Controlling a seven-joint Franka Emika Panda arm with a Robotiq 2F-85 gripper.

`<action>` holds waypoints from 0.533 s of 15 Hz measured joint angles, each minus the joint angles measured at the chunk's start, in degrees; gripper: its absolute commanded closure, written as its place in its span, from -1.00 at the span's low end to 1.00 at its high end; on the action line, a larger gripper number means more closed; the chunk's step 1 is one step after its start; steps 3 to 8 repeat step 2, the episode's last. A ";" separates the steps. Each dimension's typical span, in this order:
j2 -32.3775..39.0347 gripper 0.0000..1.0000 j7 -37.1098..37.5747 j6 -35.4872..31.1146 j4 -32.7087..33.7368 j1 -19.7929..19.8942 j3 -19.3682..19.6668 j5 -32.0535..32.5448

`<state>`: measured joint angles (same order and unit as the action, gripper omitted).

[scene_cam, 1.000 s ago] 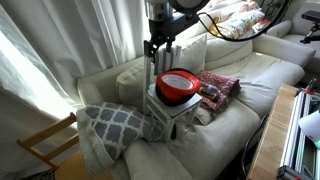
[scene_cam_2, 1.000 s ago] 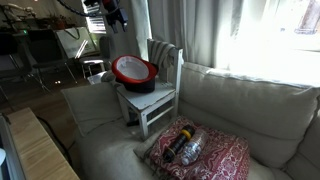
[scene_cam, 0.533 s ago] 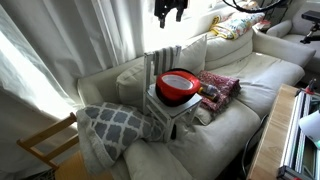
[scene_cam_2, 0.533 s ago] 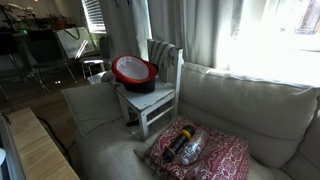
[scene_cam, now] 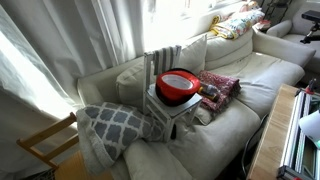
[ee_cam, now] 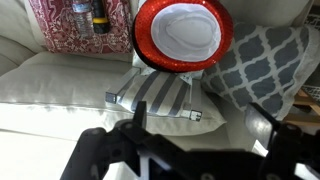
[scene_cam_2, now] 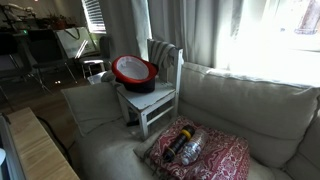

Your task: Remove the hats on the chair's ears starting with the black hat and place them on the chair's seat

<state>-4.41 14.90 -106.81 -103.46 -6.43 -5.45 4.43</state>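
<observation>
Resting well below pincer (ee_cam: 200, 128): hats (ee_cam: 183, 35)

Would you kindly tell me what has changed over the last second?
The claw rose up and sideways from above the chair's back, leaving both exterior views; it is open and empty. The red hat stayed stacked on the black hat on the chair's seat.

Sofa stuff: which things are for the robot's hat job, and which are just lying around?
For the job: red hat, black hat under it, white chair.

Just lying about: grey patterned cushion, red patterned cushion, bottle on it, wooden frame.
</observation>
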 measured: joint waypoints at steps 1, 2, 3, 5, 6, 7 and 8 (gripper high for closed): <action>-0.79 -1.00 -0.29 0.76 0.00 0.19 0.06 -0.08; -1.30 -1.00 -0.42 1.13 -0.01 0.31 0.08 -0.14; -1.30 -1.00 -0.42 1.13 -0.01 0.31 0.08 -0.14; -1.30 -1.00 -0.42 1.13 -0.01 0.31 0.08 -0.14; -1.30 -1.00 -0.42 1.13 -0.01 0.31 0.08 -0.14; -1.30 -1.00 -0.42 1.13 -0.01 0.31 0.08 -0.14; -1.30 -1.00 -0.42 1.13 -0.01 0.31 0.08 -0.14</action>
